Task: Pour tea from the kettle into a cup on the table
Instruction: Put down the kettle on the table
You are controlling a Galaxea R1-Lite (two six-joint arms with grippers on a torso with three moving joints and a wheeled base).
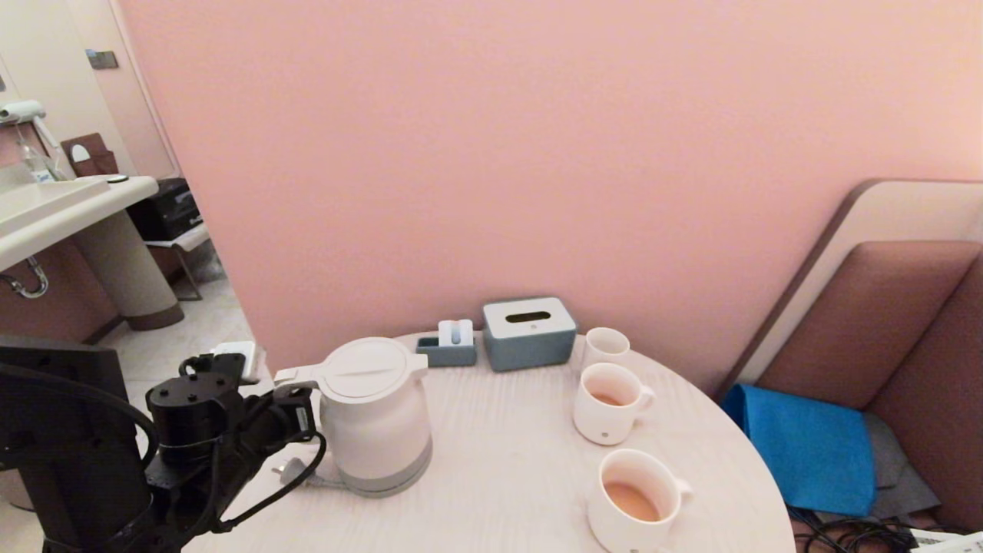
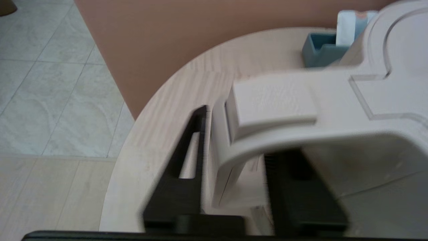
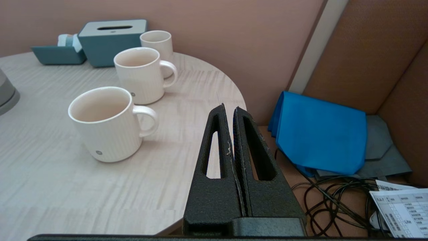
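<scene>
The kettle [image 1: 376, 415] stands upright on the table [image 1: 507, 461], left of the three mugs; bulky, rigid and probably heavy with tea, it is best held by its loop handle. The left gripper [image 2: 234, 174] has its fingers spread around that handle, not visibly clamped. The right gripper [image 3: 231, 140] hangs beside the table, fingers closed on nothing.

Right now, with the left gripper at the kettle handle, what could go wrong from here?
1. The left gripper straddles the kettle handle with fingers apart; lifting before they close firmly could let the kettle slip or swing.
2. The plug cord lies beside the base and may snag.
3. The near mug already holds tea; more could overflow onto the table.
</scene>
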